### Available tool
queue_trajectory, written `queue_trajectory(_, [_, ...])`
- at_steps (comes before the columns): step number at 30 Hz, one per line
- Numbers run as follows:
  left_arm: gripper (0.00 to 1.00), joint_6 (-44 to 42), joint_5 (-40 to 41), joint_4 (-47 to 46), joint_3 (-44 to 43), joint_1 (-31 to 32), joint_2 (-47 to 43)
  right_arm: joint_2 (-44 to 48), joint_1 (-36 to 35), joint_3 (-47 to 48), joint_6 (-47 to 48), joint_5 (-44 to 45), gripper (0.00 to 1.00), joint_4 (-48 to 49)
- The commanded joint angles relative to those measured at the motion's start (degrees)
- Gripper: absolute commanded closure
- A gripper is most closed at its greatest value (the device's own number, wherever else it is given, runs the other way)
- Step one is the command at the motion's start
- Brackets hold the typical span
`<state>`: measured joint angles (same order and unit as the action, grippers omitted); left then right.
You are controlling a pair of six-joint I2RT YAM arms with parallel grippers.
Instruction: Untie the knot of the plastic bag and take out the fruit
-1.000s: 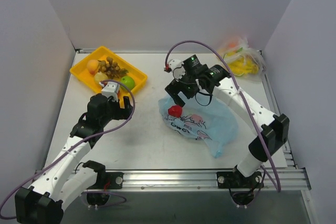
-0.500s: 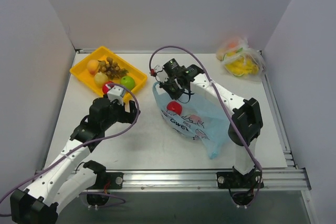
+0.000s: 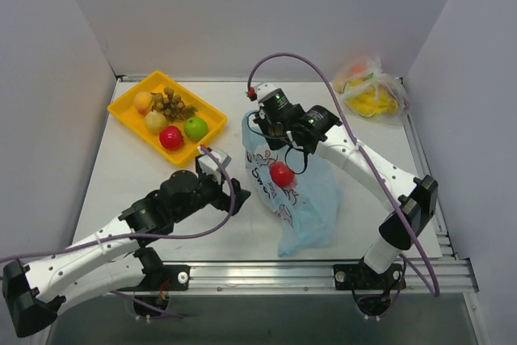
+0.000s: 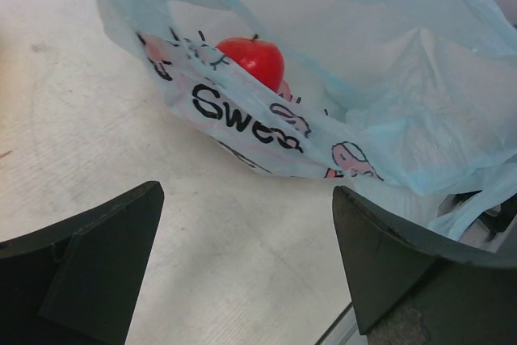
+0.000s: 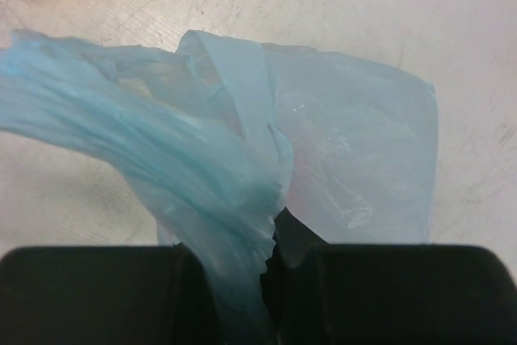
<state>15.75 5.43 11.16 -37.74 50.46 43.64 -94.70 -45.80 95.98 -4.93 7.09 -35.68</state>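
The light blue plastic bag (image 3: 305,204) with its "Sweet" print (image 4: 242,115) hangs lifted at its top edge. My right gripper (image 3: 265,128) is shut on a bunched strip of its blue plastic (image 5: 234,199). One red apple (image 3: 282,174) sits inside the bag, seen through the open mouth (image 4: 252,58). My left gripper (image 3: 240,187) is open and well above the table, just left of the bag, with nothing between its fingers (image 4: 97,264). The knot is out of view.
A yellow tray (image 3: 129,108) at the back left holds an orange (image 3: 143,101), a brown bunch (image 3: 171,105), a yellow pear (image 3: 155,120), a red apple (image 3: 170,137) and a green apple (image 3: 195,128). A clear bag (image 3: 367,90) with yellow-orange contents lies back right.
My right gripper has closed on the bag's top edge and pulled it up, turning the bag. My left arm has swung right from the tray toward the bag.
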Motion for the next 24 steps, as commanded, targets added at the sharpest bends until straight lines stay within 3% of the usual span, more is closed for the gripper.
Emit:
queue_trajectory(1, [0.03,1.7,8.6,-5.4,-2.4,6.0,4.7,-0.7,-0.2,-2.7,-4.4,1.8,0.94,-0.7])
queue_trajectory(3, [0.03,2.7,9.3,-7.7,-2.6,8.2,6.8,-1.2,-0.3,-3.0,-4.5,1.6,0.79,-0.7])
queue_trajectory(4, [0.03,3.2,9.8,-10.2,-2.7,8.6,8.9,-1.3,-0.3,-3.3,-4.5,2.2,0.61,-0.6])
queue_trajectory(6, [0.03,4.0,9.8,-13.0,-3.0,9.4,11.0,-0.9,-0.2,-3.7,-4.2,3.4,0.48,-0.6])
queue_trajectory(7, [0.03,4.3,9.9,-14.7,-3.1,9.7,13.2,-0.6,-0.2,-4.3,-4.2,4.8,0.36,-0.7])
queue_trajectory(10, [0.03,4.6,9.4,-17.2,-4.6,10.9,17.9,1.4,0.2,-6.7,-4.0,6.7,0.18,-1.1])
queue_trajectory(13, [0.03,4.4,8.9,-19.8,-6.0,12.6,22.0,4.5,0.7,-9.6,-4.5,8.3,0.1,-1.8])
queue_trajectory(24, [0.03,5.2,7.1,-25.5,-7.8,15.9,32.2,18.5,3.9,-24.2,-10.6,12.6,0.03,-5.2])
